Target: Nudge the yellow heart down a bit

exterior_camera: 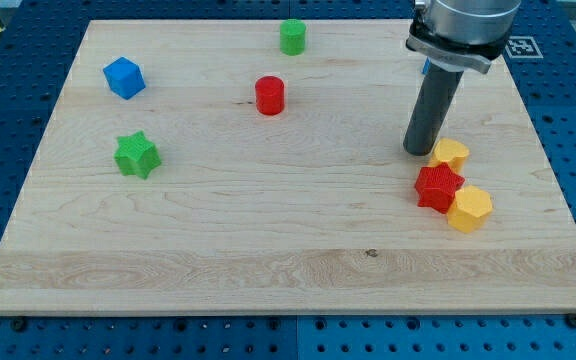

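Note:
The yellow heart (451, 154) lies at the view's right on the wooden board (268, 250). My tip (418, 150) stands on the board just to the left of the heart, touching or nearly touching its upper left side. Right below the heart is a red star (438, 187), touching it. A yellow hexagon (469, 209) lies at the red star's lower right, touching it.
A red cylinder (270, 95) lies at the top middle. A green cylinder (292, 37) is near the top edge. A blue cube (124, 77) is at the upper left. A green star (136, 154) is at the left. A blue block (426, 67) is mostly hidden behind the rod.

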Available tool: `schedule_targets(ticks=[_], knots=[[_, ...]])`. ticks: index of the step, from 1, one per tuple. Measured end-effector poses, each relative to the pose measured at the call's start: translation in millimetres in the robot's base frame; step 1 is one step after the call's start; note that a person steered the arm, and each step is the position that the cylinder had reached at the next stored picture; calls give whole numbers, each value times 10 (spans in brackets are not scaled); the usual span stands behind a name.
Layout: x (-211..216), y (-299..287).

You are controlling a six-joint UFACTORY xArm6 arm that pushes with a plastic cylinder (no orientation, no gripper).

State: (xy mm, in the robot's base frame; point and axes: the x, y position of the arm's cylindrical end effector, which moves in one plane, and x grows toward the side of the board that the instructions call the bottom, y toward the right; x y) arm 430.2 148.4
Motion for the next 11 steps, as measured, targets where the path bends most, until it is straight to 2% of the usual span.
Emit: schedule_targets(ticks=[1, 4, 11], knots=[[-284, 14], [124, 69], [142, 340]])
